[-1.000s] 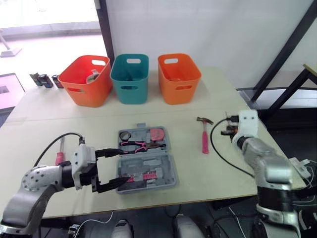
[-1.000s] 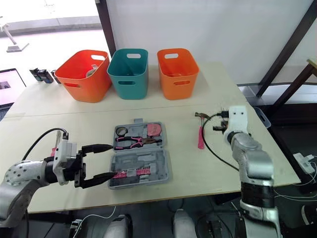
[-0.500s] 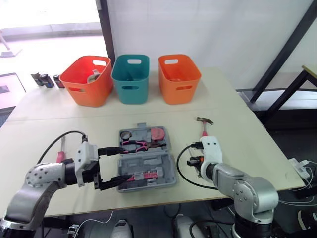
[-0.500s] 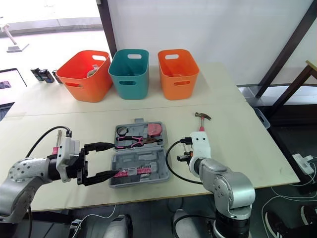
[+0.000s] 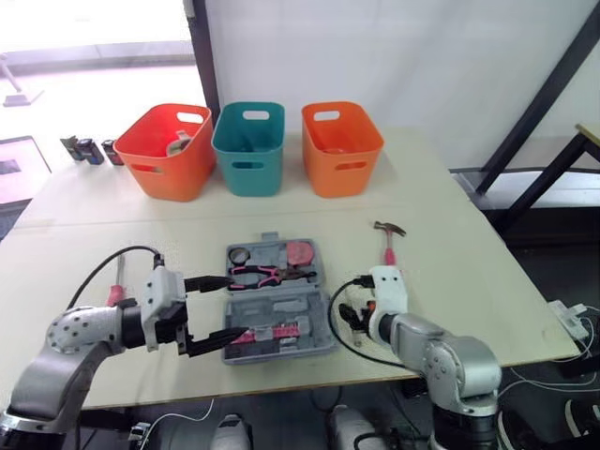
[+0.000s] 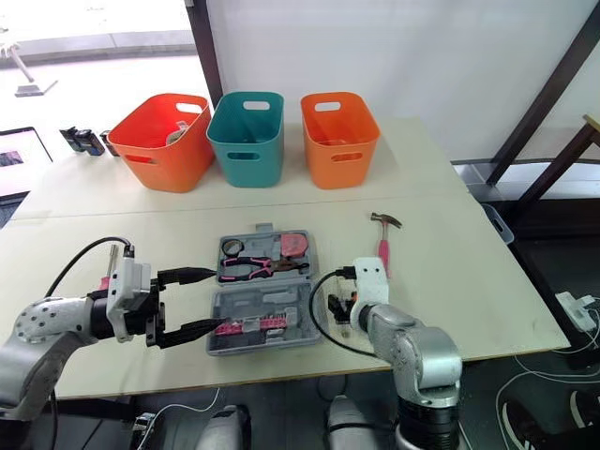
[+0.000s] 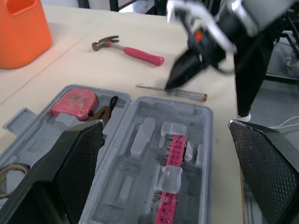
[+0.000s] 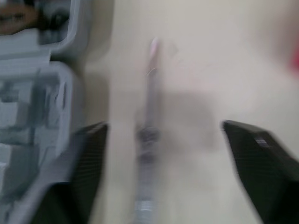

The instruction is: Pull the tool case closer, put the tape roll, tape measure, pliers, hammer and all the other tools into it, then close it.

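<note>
The step in hand looks like putting down the thin screwdriver, which lies on the table just beside the right side of the open tool case, roughly parallel to that side. The case sits near the middle of the table's near edge.

The right end effector hangs over the screwdriver with its two fingers spread wide, one on each side of the shaft. To pick it up again, centre the shaft between the fingers before closing. Come down far enough for the pads to reach below the shaft's round top, since it is slim and likely to roll or skid. The finger nearer the case has little room, so keep it off the case wall (a nudge there could shift the whole case). Gripping nearer the handle end should give a steadier hold than the bare tip.

The left end effector is also spread open, straddling the left side of the case's near half; whether it touches the case I cannot tell. It could steady the case if needed.

The hammer waits further toward the right edge.
</note>
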Action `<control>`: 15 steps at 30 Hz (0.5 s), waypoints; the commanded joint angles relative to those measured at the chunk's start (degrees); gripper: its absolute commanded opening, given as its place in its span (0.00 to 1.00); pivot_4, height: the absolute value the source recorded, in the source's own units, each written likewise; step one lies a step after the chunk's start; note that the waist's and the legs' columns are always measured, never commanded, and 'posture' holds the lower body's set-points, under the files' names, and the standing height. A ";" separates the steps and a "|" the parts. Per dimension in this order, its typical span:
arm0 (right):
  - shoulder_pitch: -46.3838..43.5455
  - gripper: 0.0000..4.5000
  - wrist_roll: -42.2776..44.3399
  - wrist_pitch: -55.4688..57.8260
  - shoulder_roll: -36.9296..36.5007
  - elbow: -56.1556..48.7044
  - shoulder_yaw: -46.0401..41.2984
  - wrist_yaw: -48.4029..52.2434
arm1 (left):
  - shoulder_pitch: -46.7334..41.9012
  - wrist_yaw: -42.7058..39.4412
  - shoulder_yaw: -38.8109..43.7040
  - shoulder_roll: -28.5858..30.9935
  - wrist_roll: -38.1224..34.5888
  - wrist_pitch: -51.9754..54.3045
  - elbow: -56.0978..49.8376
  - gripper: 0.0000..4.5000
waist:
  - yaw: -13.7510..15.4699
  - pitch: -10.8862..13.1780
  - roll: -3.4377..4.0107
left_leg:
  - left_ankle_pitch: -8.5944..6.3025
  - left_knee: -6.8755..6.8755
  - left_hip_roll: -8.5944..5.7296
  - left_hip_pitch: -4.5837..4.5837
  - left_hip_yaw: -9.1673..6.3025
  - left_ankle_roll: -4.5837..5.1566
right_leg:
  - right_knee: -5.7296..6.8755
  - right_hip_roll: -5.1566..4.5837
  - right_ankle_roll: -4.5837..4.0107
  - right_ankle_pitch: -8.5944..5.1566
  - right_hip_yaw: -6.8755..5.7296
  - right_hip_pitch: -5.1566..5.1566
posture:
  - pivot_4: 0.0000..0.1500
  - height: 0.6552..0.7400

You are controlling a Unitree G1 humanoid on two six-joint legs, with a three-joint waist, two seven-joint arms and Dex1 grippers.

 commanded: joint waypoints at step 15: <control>-34.50 0.99 -22.93 -97.42 -54.20 23.76 43.79 75.15 | 1.42 0.30 0.45 -0.32 -0.38 -1.37 -2.26 1.00 | -0.17 0.33 0.14 | -0.08 -0.29 0.00 -0.04 0.11 0.12 | -0.20 -0.04 0.60 -0.11 -0.01 -0.10 | 1.00 1.00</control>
